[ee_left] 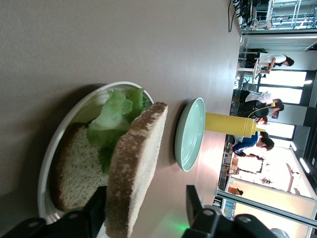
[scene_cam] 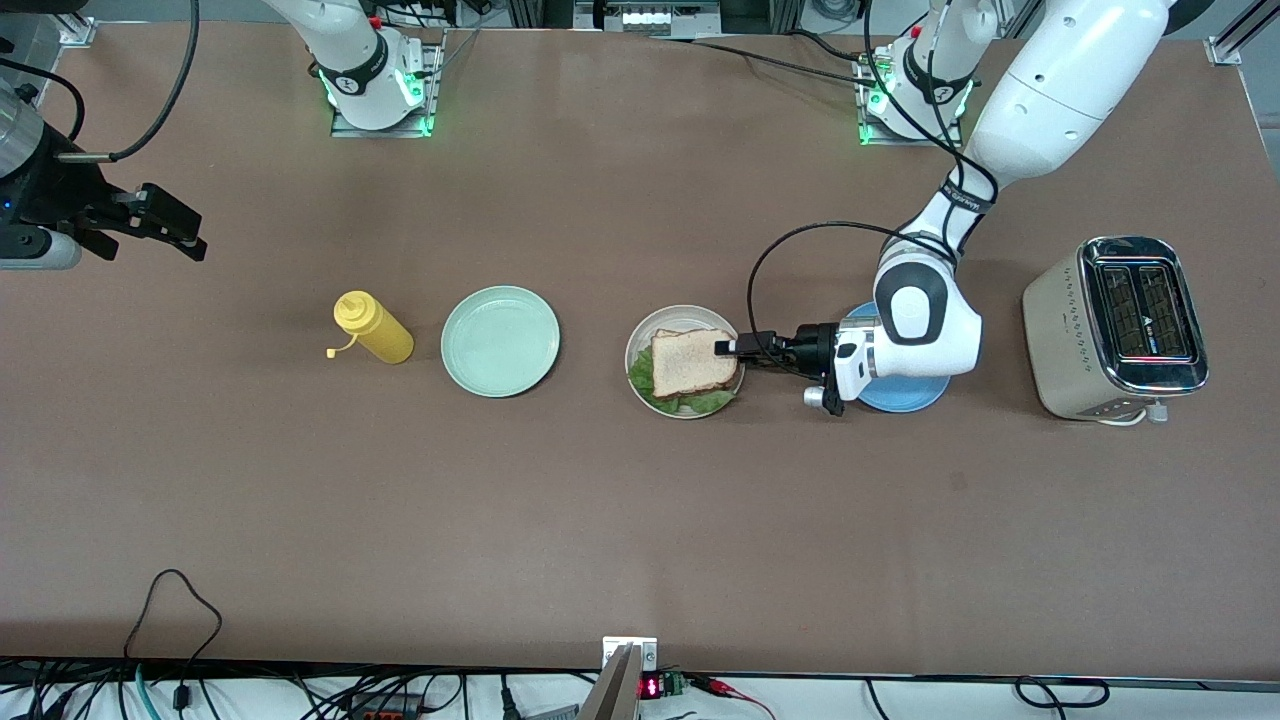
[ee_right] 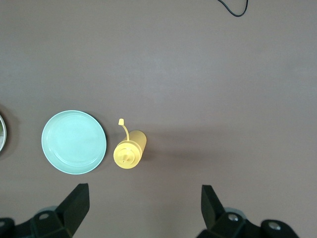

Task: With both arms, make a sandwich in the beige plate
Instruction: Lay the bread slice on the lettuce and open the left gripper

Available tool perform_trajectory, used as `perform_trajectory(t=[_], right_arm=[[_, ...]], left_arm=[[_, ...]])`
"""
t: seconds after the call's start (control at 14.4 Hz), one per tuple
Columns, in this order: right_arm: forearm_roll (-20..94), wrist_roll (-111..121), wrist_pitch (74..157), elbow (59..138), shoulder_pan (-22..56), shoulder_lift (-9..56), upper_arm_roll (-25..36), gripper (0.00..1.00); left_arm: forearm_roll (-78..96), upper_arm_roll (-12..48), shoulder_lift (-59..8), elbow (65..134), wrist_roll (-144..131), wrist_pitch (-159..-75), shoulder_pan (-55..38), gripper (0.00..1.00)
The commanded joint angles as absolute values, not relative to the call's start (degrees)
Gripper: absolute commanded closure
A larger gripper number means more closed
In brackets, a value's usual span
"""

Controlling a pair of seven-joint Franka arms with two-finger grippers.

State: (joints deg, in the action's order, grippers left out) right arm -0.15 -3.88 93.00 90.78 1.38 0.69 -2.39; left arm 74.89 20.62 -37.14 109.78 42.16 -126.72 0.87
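The brown tabletop [scene_cam: 600,520] lies bare along its camera-side half. The sandwich [scene_cam: 690,364] sits in the beige plate [scene_cam: 640,345]. The left hand [scene_cam: 728,347] straddles the top slice's edge, fingers spread, gripping nothing. The right hand [scene_cam: 175,225] waits wide open over the right arm's end of the tabletop.

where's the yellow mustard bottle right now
In the front view, the yellow mustard bottle stands on the table beside the mint-green plate, toward the right arm's end.
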Motion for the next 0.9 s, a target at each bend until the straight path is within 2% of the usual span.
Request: perform_trajectory(t=[0.0,0.83], right_arm=[[-0.26,-4.04,92.28,89.65,2.2,0.88,-1.76,0.0],[0.09,-3.08,91.93,87.89,0.44,1.41,-1.84,0.0]], left_arm=[[70.0,20.13,-33.76,110.48,42.72,-126.56,1.49,0.0],[37.83,19.78,-25.32,109.51,39.13,-119.98,7.73,0.0]])
